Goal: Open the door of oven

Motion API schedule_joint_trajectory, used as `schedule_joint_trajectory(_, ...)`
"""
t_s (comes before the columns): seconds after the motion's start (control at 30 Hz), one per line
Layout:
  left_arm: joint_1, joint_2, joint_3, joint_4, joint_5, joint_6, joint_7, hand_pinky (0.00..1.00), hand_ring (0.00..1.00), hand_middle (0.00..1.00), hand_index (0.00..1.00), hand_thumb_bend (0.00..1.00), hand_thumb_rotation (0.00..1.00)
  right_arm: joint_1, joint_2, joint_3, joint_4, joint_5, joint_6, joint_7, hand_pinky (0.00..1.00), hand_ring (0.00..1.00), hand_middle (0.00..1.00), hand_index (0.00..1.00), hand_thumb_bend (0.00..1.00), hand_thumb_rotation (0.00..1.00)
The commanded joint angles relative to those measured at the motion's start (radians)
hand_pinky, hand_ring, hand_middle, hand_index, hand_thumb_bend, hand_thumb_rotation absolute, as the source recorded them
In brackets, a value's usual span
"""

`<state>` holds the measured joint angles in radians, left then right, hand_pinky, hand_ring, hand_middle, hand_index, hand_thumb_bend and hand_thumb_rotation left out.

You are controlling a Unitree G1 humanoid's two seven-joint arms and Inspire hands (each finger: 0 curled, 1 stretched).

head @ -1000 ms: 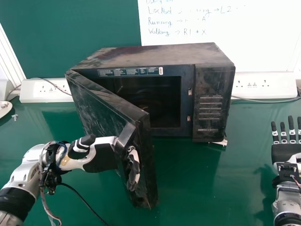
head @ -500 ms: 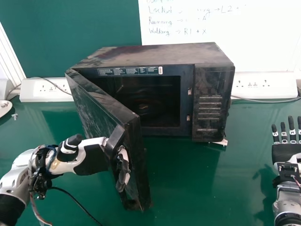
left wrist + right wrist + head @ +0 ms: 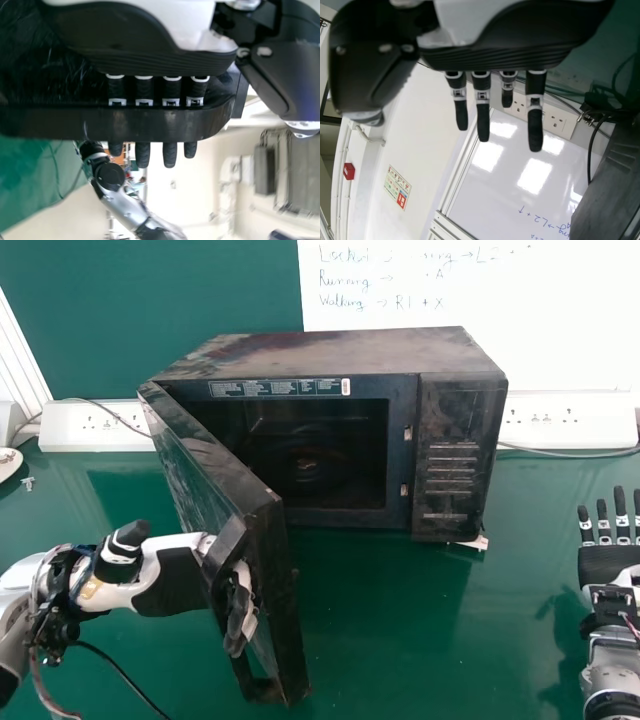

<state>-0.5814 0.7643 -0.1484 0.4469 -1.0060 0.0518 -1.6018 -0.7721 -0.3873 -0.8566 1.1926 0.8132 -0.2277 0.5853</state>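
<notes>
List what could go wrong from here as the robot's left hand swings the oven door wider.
The left hand hooks its fingers through the door handle with the thumb clear of the bar, so they might slip out, or jam as the angle changes.
The oven stands on a smooth-looking table and nothing holds it, so a hard pull could drag or turn it.
The loose cable below the left wrist might snag.

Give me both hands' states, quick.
Left hand: curled round the handle of the oven door.
Right hand: open, fingers straight, holding nothing.
</notes>
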Motion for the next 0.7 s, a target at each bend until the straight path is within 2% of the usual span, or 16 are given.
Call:
schedule_joint_trajectory(0.0, 0.007, -0.051, 0.391, -0.045, -0.374, -0.023, -0.013, 0.56, 0.70, 0.89, 0.79, 0.62, 0.14, 0.003, -0.010, -0.001, 0.007, -0.003, 0.007, 0.011, 0.38, 0.46, 0.55, 0.65, 1.00, 0.86)
schedule_joint_trajectory(0.03, -0.010, -0.137, 0.484, -0.039, -0.356, -0.267, -0.013, 0.63, 0.75, 0.89, 0.75, 0.64, 0.18, 0.003, -0.010, -0.001, 0.006, -0.002, 0.008, 0.009, 0.38, 0.46, 0.55, 0.64, 1.00, 0.86)
schedule_joint_trajectory(0.07, -0.033, -0.217, 0.571, -0.017, -0.356, -0.421, -0.013, 0.65, 0.75, 0.87, 0.78, 0.59, 0.41, 0.003, -0.009, -0.002, 0.006, -0.002, 0.007, 0.005, 0.38, 0.45, 0.54, 0.63, 1.00, 0.86)
schedule_joint_trajectory(0.1, -0.045, -0.283, 0.630, 0.001, -0.364, -0.497, -0.013, 0.55, 0.66, 0.78, 0.77, 0.60, 0.45, 0.002, -0.008, -0.002, 0.005, -0.002, 0.006, 0.005, 0.37, 0.45, 0.54, 0.63, 1.00, 0.86)
schedule_joint_trajectory(0.13, -0.050, -0.332, 0.671, 0.016, -0.386, -0.505, -0.013, 0.49, 0.62, 0.73, 0.75, 0.62, 0.44, 0.002, -0.007, -0.002, 0.002, -0.001, 0.006, 0.004, 0.37, 0.45, 0.54, 0.63, 1.00, 0.86)
schedule_joint_trajectory(0.17, -0.050, -0.360, 0.693, 0.019, -0.412, -0.469, -0.013, 0.40, 0.54, 0.71, 0.75, 0.67, 0.45, 0.002, -0.006, -0.002, 0.000, 0.000, 0.006, 0.004, 0.37, 0.45, 0.54, 0.62, 1.00, 0.86)
schedule_joint_trajectory(0.2, -0.053, -0.388, 0.717, 0.015, -0.424, -0.485, -0.013, 0.37, 0.52, 0.70, 0.75, 0.68, 0.45, 0.002, -0.005, -0.003, -0.002, 0.001, 0.006, 0.005, 0.37, 0.45, 0.55, 0.63, 1.00, 0.86)
schedule_joint_trajectory(0.23, -0.050, -0.393, 0.726, 0.007, -0.426, -0.481, -0.013, 0.42, 0.56, 0.71, 0.77, 0.72, 0.49, 0.002, -0.006, -0.003, -0.002, 0.001, 0.006, 0.005, 0.37, 0.45, 0.55, 0.63, 1.00, 0.86)
schedule_joint_trajectory(0.3, -0.031, -0.381, 0.731, -0.007, -0.412, -0.455, -0.013, 0.33, 0.49, 0.69, 0.71, 0.71, 0.46, 0.003, -0.008, -0.004, -0.002, 0.003, 0.010, 0.010, 0.36, 0.45, 0.55, 0.63, 1.00, 0.85)
schedule_joint_trajectory(0.37, -0.016, -0.360, 0.737, -0.019, -0.393, -0.434, -0.013, 0.29, 0.42, 0.66, 0.57, 0.58, 0.21, 0.003, -0.011, -0.003, 0.000, 0.001, 0.011, 0.008, 0.37, 0.46, 0.55, 0.64, 1.00, 0.86)
schedule_joint_trajectory(0.4, -0.017, -0.359, 0.747, -0.022, -0.389, -0.436, -0.013, 0.25, 0.38, 0.62, 0.53, 0.54, 0.14, 0.003, -0.016, -0.003, 0.007, -0.001, 0.011, 0.004, 0.37, 0.46, 0.55, 0.65, 1.00, 0.87)
schedule_joint_trajectory(0.53, -0.011, -0.325, 0.768, -0.032, -0.367, -0.402, -0.013, 0.21, 0.34, 0.63, 0.50, 0.51, 0.09, 0.005, -0.018, 0.002, 0.005, -0.007, 0.003, 0.008, 0.38, 0.45, 0.55, 0.65, 1.00, 0.89)
schedule_joint_trajectory(0.6, -0.012, -0.335, 0.789, -0.039, -0.364, -0.417, -0.013, 0.22, 0.33, 0.61, 0.50, 0.51, 0.08, 0.005, -0.019, 0.001, 0.004, -0.007, 0.005, 0.005, 0.38, 0.45, 0.54, 0.64, 1.00, 0.87)
schedule_joint_trajectory(0.67, 0.000, -0.338, 0.790, -0.060, -0.347, -0.444, -0.013, 0.26, 0.37, 0.60, 0.50, 0.51, 0.08, 0.005, -0.022, -0.003, 0.007, -0.001, 0.012, 0.006, 0.38, 0.45, 0.54, 0.64, 1.00, 0.86)
